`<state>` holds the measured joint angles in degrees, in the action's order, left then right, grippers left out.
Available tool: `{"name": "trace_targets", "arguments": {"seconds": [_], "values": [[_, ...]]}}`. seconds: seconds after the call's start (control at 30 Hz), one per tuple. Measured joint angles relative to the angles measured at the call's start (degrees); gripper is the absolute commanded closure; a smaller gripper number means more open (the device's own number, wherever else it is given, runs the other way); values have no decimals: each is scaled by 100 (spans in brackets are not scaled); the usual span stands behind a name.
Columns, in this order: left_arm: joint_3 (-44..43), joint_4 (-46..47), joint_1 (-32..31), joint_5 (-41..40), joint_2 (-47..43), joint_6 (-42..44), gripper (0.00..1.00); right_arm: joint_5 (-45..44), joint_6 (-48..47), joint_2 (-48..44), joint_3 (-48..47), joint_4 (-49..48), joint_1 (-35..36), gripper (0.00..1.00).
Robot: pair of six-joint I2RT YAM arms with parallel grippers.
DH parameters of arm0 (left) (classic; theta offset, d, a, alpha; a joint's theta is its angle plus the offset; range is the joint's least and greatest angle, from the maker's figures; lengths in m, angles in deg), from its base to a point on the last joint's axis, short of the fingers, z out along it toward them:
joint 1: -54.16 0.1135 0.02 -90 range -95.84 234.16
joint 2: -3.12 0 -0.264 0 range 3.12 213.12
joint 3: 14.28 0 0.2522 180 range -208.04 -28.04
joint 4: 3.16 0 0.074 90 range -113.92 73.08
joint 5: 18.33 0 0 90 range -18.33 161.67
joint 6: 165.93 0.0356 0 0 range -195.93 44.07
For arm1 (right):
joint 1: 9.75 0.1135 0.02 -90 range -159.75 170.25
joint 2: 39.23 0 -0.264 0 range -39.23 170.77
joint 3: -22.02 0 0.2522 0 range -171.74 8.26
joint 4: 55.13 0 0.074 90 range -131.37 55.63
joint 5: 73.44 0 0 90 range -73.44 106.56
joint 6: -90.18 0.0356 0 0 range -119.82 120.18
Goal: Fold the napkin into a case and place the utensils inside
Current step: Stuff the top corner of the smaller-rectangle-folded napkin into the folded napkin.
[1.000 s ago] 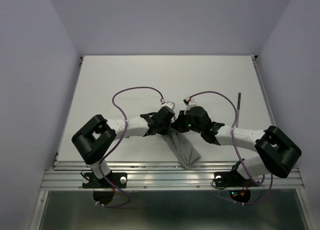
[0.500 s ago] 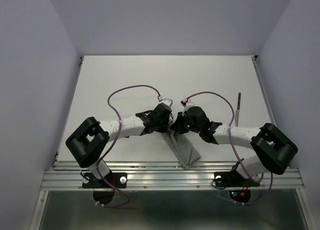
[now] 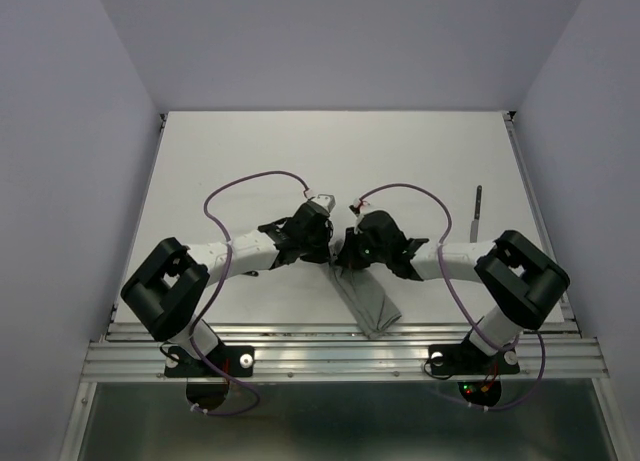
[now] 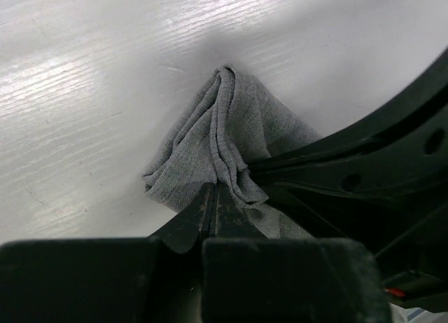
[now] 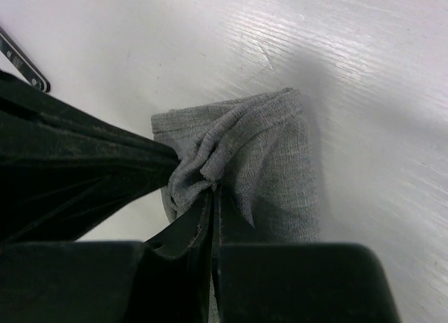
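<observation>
Top external view: the white table (image 3: pixel 250 161) takes up the middle of the frame, and two arms reach over it from the near edge. The left arm (image 3: pixel 240 251) comes in from 7 o'clock and the right arm (image 3: pixel 450 261) from 5 o'clock, their wrists meeting just below the table's middle.

Between them lies the napkin (image 3: pixel 368 301), a grey cloth gathered into a narrow folded strip. It runs from the meeting point toward 5 o'clock, and its lower end reaches the table's near edge.

The left gripper (image 3: pixel 324 247) and the right gripper (image 3: pixel 349 255) sit close together at the strip's upper end.

In the left wrist view, the left gripper (image 4: pixel 213 197) has its jaws pressed together on a bunched corner of the napkin (image 4: pixel 231 141), and folds of cloth fan out toward 12 o'clock. In the right wrist view, the right gripper (image 5: pixel 212 193) is likewise clamped tight on a pinch of the napkin (image 5: pixel 266 162), the cloth creased where the jaws bite it.

One utensil (image 3: pixel 477 205), slim and dark, lies on the table at about 2 o'clock from the grippers. It is near the right edge, well apart from the cloth.
</observation>
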<state>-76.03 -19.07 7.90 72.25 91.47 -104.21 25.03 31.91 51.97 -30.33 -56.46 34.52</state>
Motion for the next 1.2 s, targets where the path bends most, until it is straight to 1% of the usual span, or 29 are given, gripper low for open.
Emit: {"name": "trace_targets", "arguments": {"seconds": [0.4,0.63,0.83,0.87,0.97,1.03,1.2], "values": [[9,107,127,350,0,-72,100,-2,-2,619,-732,616,0,99],[96,315,407,691,-31,-118,100,-186,9,710,-968,918,0,99],[243,507,629,999,-48,-181,100,-225,0,693,-992,962,0,99],[254,527,647,1016,-48,-184,100,-227,-7,669,-979,962,0,98],[260,570,702,1095,-48,-201,100,-225,-55,455,-831,960,0,87],[260,590,704,1130,-48,-203,100,-223,-76,264,-756,955,0,83],[260,623,706,1167,-48,-201,100,-240,-85,-166,-649,927,0,77]]}}
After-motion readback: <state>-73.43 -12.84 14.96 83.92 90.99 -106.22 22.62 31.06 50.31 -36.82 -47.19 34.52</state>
